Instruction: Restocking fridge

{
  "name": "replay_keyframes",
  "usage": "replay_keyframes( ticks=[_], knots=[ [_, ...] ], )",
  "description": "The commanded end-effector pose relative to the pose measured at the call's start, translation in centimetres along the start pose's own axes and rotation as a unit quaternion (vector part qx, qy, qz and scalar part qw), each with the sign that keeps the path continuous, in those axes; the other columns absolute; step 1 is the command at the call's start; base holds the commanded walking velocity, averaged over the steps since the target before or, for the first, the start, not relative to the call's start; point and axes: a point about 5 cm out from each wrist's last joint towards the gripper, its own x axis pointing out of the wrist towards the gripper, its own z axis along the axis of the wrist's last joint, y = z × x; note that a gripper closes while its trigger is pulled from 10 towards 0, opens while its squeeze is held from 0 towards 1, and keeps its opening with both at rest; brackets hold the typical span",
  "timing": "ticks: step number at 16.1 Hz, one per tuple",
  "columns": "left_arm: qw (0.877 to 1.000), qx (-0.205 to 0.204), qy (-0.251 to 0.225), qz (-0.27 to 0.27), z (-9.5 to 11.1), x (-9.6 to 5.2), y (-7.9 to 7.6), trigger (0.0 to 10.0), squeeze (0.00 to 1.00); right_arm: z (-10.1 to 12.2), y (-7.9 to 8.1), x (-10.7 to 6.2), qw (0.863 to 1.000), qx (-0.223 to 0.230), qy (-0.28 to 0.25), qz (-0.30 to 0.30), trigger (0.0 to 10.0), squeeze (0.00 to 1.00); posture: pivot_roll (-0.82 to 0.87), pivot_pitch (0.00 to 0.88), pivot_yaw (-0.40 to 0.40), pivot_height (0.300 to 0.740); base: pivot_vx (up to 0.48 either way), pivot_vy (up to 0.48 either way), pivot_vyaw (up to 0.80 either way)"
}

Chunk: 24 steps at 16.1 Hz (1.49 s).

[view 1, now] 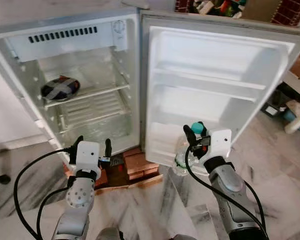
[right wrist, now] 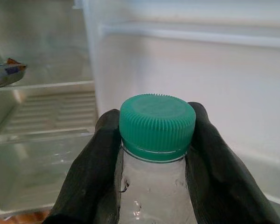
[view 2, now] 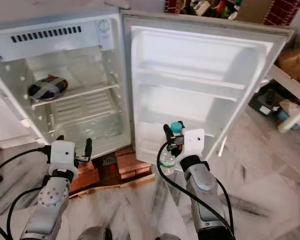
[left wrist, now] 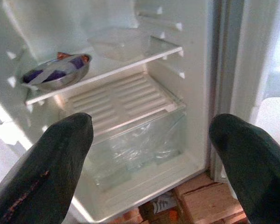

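While the fridge (view 1: 85,80) stands open, the right gripper (view 1: 197,136) pinches a clear bottle (right wrist: 154,186) just under its green cap (right wrist: 157,126), low before the door (view 1: 215,95); the left gripper (view 1: 93,148) hangs spread and empty by the fridge's bottom front edge, and a bowl (view 1: 60,89) rests at the top shelf's left end

No writing, brand, number or sign can be read anywhere: the bottle (right wrist: 154,186) with its green cap (right wrist: 157,125) shows a label too blurred to read, and the marks on the dial (view 1: 119,26) at the fridge's (view 1: 90,90) upper right corner are too small.
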Motion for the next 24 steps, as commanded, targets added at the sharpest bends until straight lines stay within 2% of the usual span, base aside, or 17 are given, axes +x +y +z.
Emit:
replay_keyframes(
  ticks=[1, 5, 7, 9, 11, 16, 19, 24],
  knots=[
    [1.0, 0.003, 0.002, 0.002, -0.1, -0.1, 0.1, 10.0, 0.0, 0.9, -0.2, 0.1, 1.0, 0.001, -0.022, 0.0, 10.0, 0.0, 0.1, 0.075, -0.041, 0.74, 0.0, -0.416, 0.0],
    [1.0, 0.004, 0.003, 0.005, -0.1, -0.1, 0.1, 10.0, 0.0, 0.9, -0.3, 0.2, 1.0, 0.008, -0.023, 0.002, 10.0, 0.0, 0.1, 0.074, -0.043, 0.74, 0.0, -0.362, 0.0],
    [1.0, 0.008, 0.001, 0.005, 0.0, -0.1, 0.1, 10.0, 0.0, 1.0, -0.4, 0.2, 1.0, 0.009, -0.025, -0.001, 10.0, 0.0, 0.1, 0.074, -0.045, 0.74, 0.0, 0.0, 0.0],
    [1.0, -0.007, -0.002, 0.01, 0.0, -0.2, 0.1, 10.0, 0.0, 1.1, -0.4, 0.3, 1.0, 0.003, -0.025, 0.003, 10.0, 0.0, 0.1, 0.077, -0.045, 0.74, 0.0, 0.0, 0.0],
    [1.0, -0.004, -0.003, 0.023, 0.1, -0.2, 0.4, 10.0, 0.0, 1.2, -0.4, 0.4, 0.999, -0.006, -0.03, 0.01, 10.0, 0.0, 0.1, 0.082, -0.047, 0.74, 0.0, 0.0, 0.0],
    [0.998, 0.011, -0.012, 0.057, -0.2, -0.9, 1.8, 10.0, 0.0, 1.7, -0.2, 0.5, 0.999, -0.014, -0.038, 0.011, 10.0, 0.0, 0.12, 0.096, -0.047, 0.74, 0.0, 0.0, 0.59],
    [1.0, 0.005, -0.003, 0.028, -0.5, -1.5, 1.5, 10.0, 0.0, 1.2, -0.2, 0.2, 0.999, -0.008, -0.034, 0.004, 10.0, 0.0, 0.12, 0.094, -0.048, 0.74, 0.0, 0.0, 0.0],
    [1.0, -0.005, -0.007, 0.014, -0.3, -1.3, 0.8, 10.0, 0.0, 1.6, -0.6, 0.4, 0.999, -0.011, -0.041, -0.001, 10.0, 0.0, 0.11, 0.094, -0.049, 0.74, 0.128, 0.0, 0.0]
  ],
)
